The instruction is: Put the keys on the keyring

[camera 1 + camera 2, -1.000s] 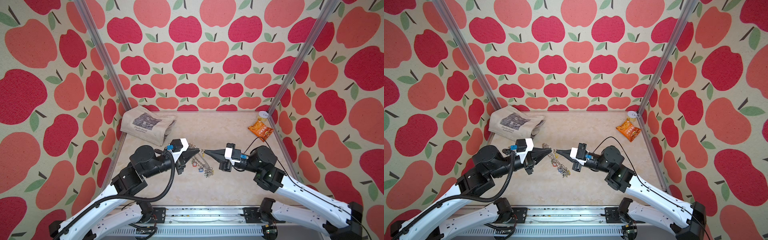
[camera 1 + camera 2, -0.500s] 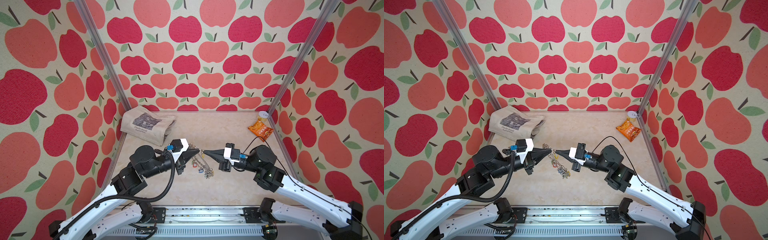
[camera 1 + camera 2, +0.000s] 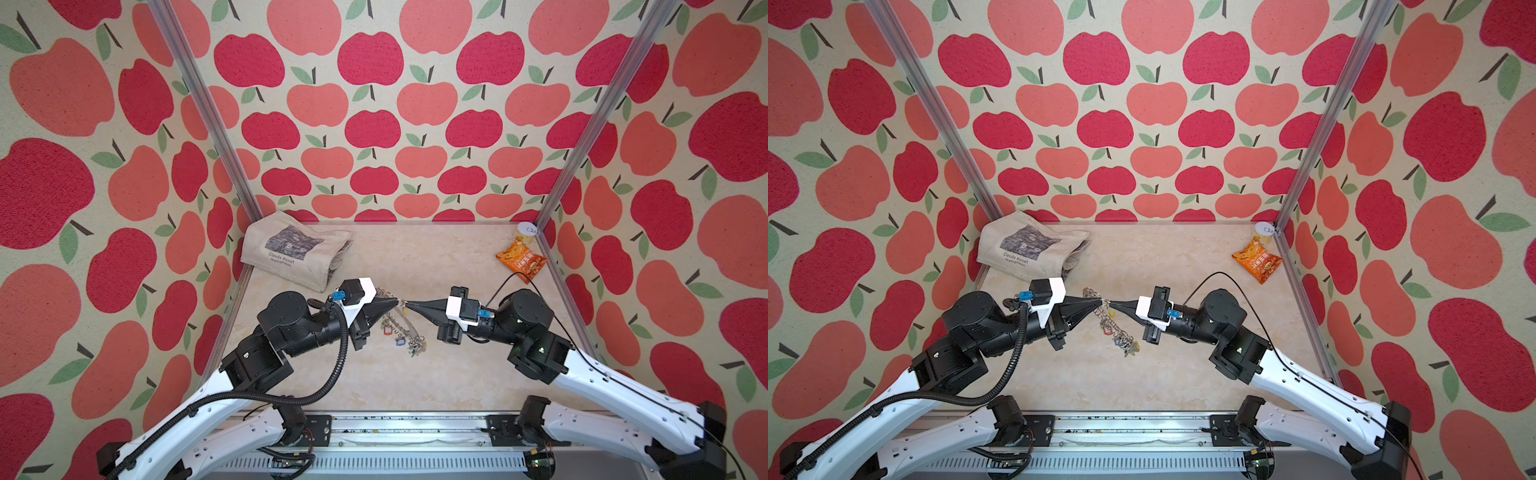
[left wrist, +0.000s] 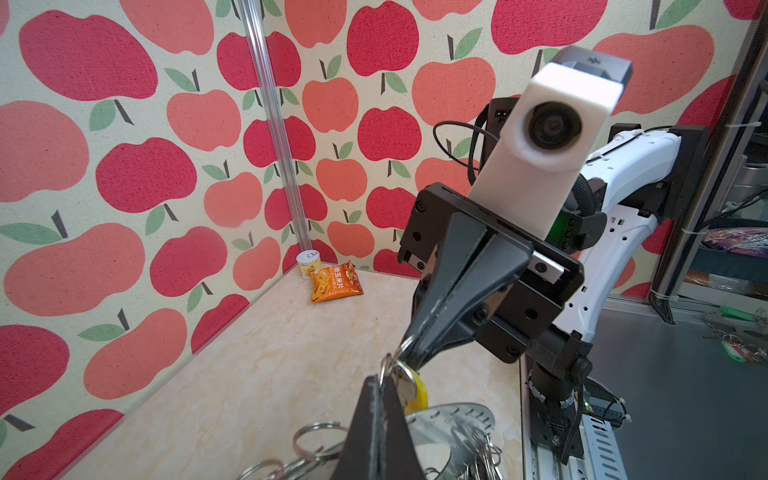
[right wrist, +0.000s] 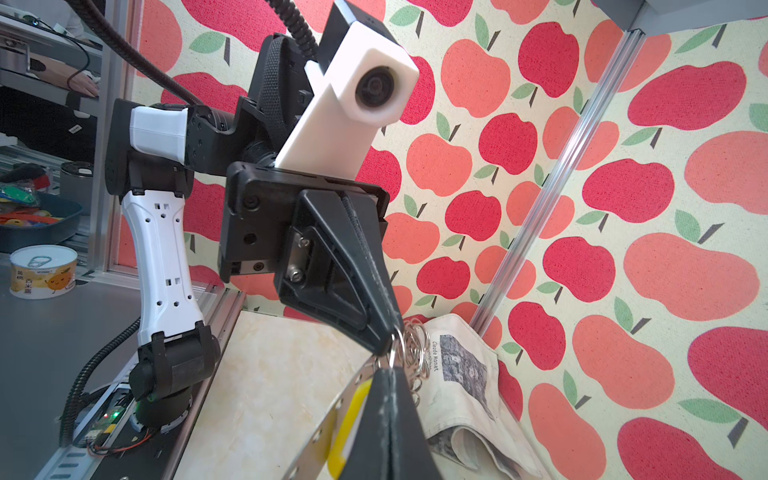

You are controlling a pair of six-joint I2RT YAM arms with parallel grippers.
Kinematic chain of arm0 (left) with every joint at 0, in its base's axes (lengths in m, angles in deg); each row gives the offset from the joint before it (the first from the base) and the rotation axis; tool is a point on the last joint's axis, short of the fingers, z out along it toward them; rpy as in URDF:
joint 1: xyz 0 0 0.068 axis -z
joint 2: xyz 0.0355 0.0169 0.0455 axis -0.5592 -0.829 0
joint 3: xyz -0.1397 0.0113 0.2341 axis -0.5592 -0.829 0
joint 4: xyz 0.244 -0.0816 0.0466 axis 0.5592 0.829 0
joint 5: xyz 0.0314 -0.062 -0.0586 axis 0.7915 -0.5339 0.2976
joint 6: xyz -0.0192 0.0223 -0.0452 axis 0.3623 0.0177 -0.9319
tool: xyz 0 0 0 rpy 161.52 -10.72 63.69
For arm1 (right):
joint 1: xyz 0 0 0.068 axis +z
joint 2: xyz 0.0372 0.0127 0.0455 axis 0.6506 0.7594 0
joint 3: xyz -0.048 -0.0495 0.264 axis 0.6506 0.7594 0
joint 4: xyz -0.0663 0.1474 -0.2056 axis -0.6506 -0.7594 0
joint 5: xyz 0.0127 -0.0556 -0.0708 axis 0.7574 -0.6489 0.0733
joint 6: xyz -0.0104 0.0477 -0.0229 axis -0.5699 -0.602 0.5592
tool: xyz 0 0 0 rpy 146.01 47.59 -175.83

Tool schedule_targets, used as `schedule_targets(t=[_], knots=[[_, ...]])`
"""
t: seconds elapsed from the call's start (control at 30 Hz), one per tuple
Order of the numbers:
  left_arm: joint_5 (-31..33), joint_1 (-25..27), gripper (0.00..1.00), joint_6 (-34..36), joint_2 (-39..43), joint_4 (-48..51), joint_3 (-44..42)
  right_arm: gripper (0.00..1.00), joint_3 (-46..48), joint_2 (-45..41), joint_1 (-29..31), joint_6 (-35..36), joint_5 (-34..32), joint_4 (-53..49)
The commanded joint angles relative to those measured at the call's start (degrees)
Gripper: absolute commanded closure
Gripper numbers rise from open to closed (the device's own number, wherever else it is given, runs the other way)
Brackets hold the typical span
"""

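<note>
Apple-print walls [image 3: 374, 124] are enclosing marble counter [image 3: 415, 257]. We are seeing left pincer [image 3: 395, 302] and right pincer [image 3: 409, 305] meeting tip to tip above it. Left pincer is clamping keyring [image 4: 457, 417] at rim loop; right pincer is clamping yellow-tagged key [image 4: 417, 395] by its ring. Keyring is hanging just below both tips, other keys [image 3: 417, 347] dangling beneath.

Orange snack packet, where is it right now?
In both top views the orange snack packet lies far back on the right, just in front of a small can.
</note>
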Motion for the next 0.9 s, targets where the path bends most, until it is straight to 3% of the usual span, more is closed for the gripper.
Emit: schedule_targets(t=[0.0, 0.87], knots=[[-0.71, 0.39, 1.0, -0.19, 0.09, -1.6, 1.86, 1.0, -2.0, 0.42, 1.58, 1.36, 1.47, -1.38], [-0.92, 1.05, 1.0, 0.31, -1.09, 0.11, 2.8, 1.0, -5.92, 0.71, 5.27, 9.12, -5.89, -12.05]])
